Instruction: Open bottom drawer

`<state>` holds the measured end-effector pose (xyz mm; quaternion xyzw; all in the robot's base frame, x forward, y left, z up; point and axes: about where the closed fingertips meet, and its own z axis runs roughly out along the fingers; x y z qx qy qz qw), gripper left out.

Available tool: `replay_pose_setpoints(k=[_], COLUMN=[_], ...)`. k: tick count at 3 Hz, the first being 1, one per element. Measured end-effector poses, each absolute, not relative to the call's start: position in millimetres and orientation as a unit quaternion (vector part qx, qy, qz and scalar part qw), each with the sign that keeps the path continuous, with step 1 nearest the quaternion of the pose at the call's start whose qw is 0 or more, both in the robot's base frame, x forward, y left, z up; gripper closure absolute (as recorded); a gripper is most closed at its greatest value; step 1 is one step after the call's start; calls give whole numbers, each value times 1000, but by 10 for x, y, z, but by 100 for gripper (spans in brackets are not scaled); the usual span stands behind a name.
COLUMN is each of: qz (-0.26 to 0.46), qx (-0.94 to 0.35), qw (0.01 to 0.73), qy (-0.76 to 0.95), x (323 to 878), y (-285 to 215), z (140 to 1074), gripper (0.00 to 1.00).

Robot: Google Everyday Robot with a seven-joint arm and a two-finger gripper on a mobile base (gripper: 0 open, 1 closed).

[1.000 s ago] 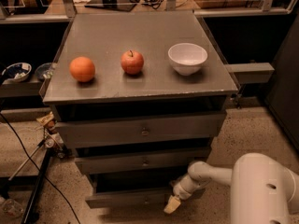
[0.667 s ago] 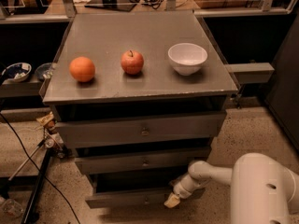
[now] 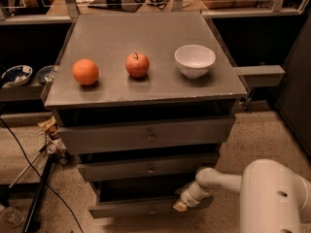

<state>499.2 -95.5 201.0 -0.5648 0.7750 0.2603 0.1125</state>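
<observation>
Although the gripper [image 3: 181,205] sat low in the frame and right of centre, against the right-hand part of the bottom drawer [image 3: 131,209], I could not tell whether it was spread or closed. It lay well to the right of the small central knob [image 3: 152,210] rather than on it. Behind it the pale arm [image 3: 219,179] ran off to the robot's white body [image 3: 274,198] in the lower right corner. The slim grey front stood proud of the middle drawer [image 3: 121,169] above, with a dark gap between them, so the pull seemed begun but far from finished. Because the contact was off-centre, the drawer probably needed drawing slowly and squarely toward the lower edge of the frame. That would have kept the force in line with the runners, where a sideways drag could have skewed and jammed the front. Contact also wanted watching, since a flat front offers little to catch and a slip looked likely. Steadiness mattered too, because on the worktop [image 3: 146,30] an orange [image 3: 85,72], an apple [image 3: 137,64] and a white bowl [image 3: 195,60] stood loose, and a jerk could have rolled the fruit.
</observation>
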Motion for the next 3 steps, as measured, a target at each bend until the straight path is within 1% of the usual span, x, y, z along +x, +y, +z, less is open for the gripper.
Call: replay_pose_setpoints(k=[3], qz=[260], qx=[-565], qw=[113], qy=[775], x=[5067], y=[-1021], z=[2014], gripper=[100])
